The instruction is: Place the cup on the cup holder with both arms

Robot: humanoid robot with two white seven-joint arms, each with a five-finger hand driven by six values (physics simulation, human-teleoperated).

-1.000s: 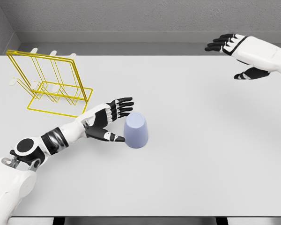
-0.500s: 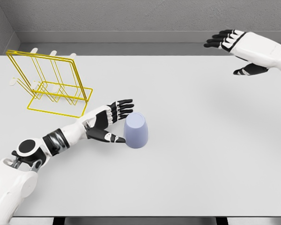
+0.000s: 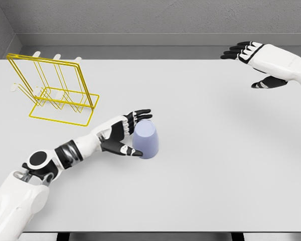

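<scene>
A lavender cup (image 3: 146,139) stands upside down near the middle of the white table (image 3: 200,165). My left hand (image 3: 129,131) reaches it from the left. Its fingers are spread around the cup's left side, thumb at the base and fingertips at the top, touching or nearly touching it. They are not closed on it. The yellow wire cup holder (image 3: 55,93) stands at the far left of the table, well away from the cup. My right hand (image 3: 251,57) hovers open over the table's far right corner, fingers pointing left.
A grey wall runs along the back of the table and down its left side. The table's front edge shows at the bottom of the view.
My left hand has slid right and now cups the side of the cup. My right hand has shifted slightly right and down. The cup has not moved.
</scene>
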